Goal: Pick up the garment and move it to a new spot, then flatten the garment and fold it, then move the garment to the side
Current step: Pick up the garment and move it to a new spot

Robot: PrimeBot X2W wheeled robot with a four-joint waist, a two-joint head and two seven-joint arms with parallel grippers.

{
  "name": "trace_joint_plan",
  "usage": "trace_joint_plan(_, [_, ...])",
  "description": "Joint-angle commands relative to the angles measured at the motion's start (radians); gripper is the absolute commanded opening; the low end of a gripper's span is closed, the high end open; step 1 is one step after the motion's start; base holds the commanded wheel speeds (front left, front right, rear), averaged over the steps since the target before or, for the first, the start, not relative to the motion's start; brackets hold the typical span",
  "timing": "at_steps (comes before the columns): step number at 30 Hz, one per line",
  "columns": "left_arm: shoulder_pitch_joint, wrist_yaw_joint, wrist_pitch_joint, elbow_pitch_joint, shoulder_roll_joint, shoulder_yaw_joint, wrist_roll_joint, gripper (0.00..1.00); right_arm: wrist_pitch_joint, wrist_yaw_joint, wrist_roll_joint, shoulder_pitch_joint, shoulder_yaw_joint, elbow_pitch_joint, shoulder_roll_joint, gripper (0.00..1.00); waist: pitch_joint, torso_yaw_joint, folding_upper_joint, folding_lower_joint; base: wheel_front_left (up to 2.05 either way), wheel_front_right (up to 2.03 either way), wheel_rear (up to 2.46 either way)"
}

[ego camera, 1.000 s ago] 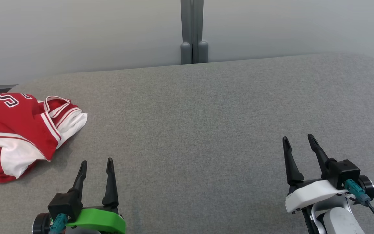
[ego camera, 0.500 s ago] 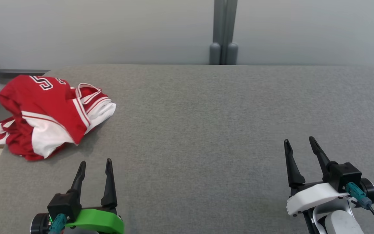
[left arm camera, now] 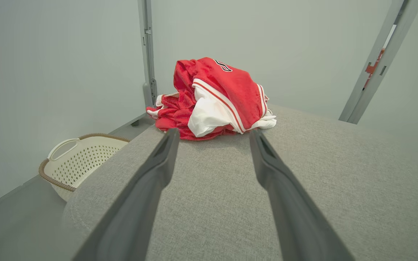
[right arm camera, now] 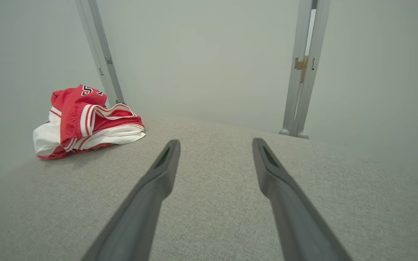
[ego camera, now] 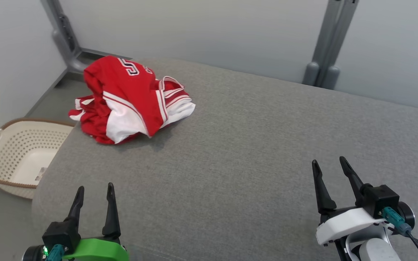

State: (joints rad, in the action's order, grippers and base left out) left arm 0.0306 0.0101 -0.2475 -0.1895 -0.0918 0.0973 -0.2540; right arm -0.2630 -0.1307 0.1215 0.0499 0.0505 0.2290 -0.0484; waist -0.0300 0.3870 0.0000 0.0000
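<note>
The garment [ego camera: 132,99] is a red and white jersey, crumpled in a heap at the far left corner of the grey padded table [ego camera: 252,152]. In the left wrist view the garment [left arm camera: 212,99] lies straight ahead of my left gripper [left arm camera: 212,132], some way beyond the fingertips. In the head view my left gripper [ego camera: 94,188] stands open at the lower left, well short of the heap. My right gripper [ego camera: 328,163] is open at the lower right, far from it. From the right wrist, the garment [right arm camera: 85,121] sits off to the left of my right gripper [right arm camera: 214,141].
A cream perforated laundry basket [ego camera: 16,156] stands on the floor past the table's left edge, also seen as the basket [left arm camera: 82,159] from the left wrist. Grey posts [ego camera: 327,43] rise behind the table against pale walls. The table surface between the grippers is bare fabric.
The head camera has turned left, so the garment shifts toward the picture's middle and the basket comes into view. Both grippers stay open and keep their places low in the picture.
</note>
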Motion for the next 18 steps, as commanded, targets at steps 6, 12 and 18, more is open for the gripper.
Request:
trace_joint_plan(6, [0.036,0.026,0.002,0.042,-0.012,-0.019,-0.017,1.0,-0.003,0.0,0.001,0.018,0.021,0.004,-0.004,1.0,0.003,0.124,0.0,0.0,0.0,0.0,0.0])
trace_joint_plan(12, [0.042,0.036,-0.001,0.063,-0.012,-0.025,-0.022,1.0,-0.003,0.0,-0.001,0.035,0.031,0.011,-0.004,1.0,0.018,0.129,0.0,0.0,0.0,0.0,0.0])
trace_joint_plan(18, [0.026,0.041,0.004,0.068,-0.012,-0.018,-0.021,1.0,-0.003,0.0,-0.002,0.033,0.023,0.014,-0.004,1.0,0.025,0.13,0.0,0.0,0.0,0.0,0.0])
